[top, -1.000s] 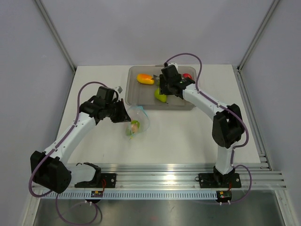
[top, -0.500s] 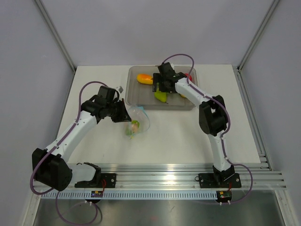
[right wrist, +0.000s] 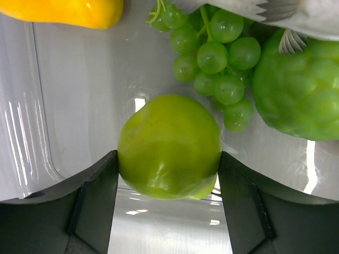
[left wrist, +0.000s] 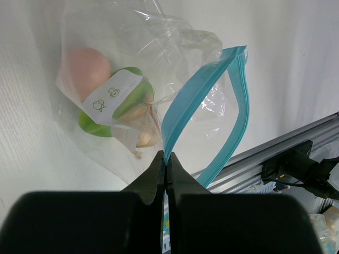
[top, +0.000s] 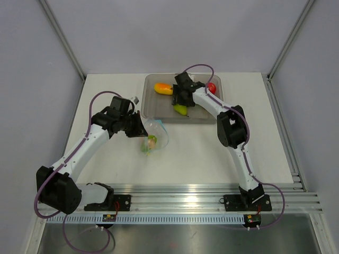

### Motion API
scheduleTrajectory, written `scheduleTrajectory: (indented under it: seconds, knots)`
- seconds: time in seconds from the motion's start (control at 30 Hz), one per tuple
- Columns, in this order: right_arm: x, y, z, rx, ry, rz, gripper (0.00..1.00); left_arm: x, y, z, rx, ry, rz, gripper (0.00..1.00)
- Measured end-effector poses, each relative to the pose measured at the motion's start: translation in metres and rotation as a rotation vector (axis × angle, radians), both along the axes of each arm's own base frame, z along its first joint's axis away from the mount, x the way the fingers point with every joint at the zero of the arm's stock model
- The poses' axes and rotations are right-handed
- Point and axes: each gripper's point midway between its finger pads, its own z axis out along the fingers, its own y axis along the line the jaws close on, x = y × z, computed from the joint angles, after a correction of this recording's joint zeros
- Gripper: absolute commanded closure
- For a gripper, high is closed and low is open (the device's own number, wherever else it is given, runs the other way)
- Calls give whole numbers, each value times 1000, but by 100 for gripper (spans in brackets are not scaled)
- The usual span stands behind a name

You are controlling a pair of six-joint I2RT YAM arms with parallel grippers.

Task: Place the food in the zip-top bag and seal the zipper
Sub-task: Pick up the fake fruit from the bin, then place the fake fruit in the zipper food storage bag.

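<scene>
The zip-top bag (top: 154, 135) lies on the white table, mouth open. In the left wrist view the bag (left wrist: 143, 37) holds a pinkish egg (left wrist: 83, 66), a green fruit (left wrist: 130, 100) and a pale piece. My left gripper (top: 141, 129) (left wrist: 165, 159) is shut on the left side of the light blue zipper (left wrist: 188, 103). My right gripper (top: 183, 101) (right wrist: 168, 159) is down in the clear tray (top: 151, 108), its fingers pressed on both sides of a green pear (top: 181, 110) (right wrist: 168, 145). An orange-yellow mango (top: 163, 88) (right wrist: 63, 10) lies in the tray's far left.
Green grapes (right wrist: 212, 53) and a bumpy green fruit (right wrist: 296, 84) lie just beyond the pear. A red food (top: 211, 87) sits at the tray's far right. The tray wall (right wrist: 21, 132) rises left of the pear. An aluminium rail (top: 185, 193) runs along the near edge.
My right arm's elbow has swung in toward the tray and the wrist has turned over the pear. The pear has stayed in about the same place. The left arm and bag have held still.
</scene>
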Motion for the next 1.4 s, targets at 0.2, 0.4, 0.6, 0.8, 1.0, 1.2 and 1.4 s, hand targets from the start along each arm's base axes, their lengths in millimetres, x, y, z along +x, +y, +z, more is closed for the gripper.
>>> scheduleTrajectory:
  seconds: [0.2, 0.4, 0.6, 0.8, 1.0, 1.2, 1.4]
  knots:
    - [-21, -11, 7, 2, 7, 2, 45, 0, 0, 0, 0, 0, 0, 100]
    - [-57, -17, 73, 110, -65, 37, 46, 0, 0, 0, 1, -2, -2, 100]
    - [-90, -6, 196, 290, -287, 114, 44, 4, -2, 2, 1, -1, -3, 100]
    - [-155, 40, 257, 422, -381, 279, 43, 7, -3, 3, 1, -1, -3, 100]
    - [-201, 73, 220, 457, -263, 361, 44, 11, -4, 9, -5, -18, -3, 100]
    - [-218, 89, 179, 457, -150, 370, 44, 12, -5, 12, -7, -23, -3, 100]
    - [-221, 103, 150, 437, -87, 375, 37, 12, -5, 9, -6, -15, -4, 100]
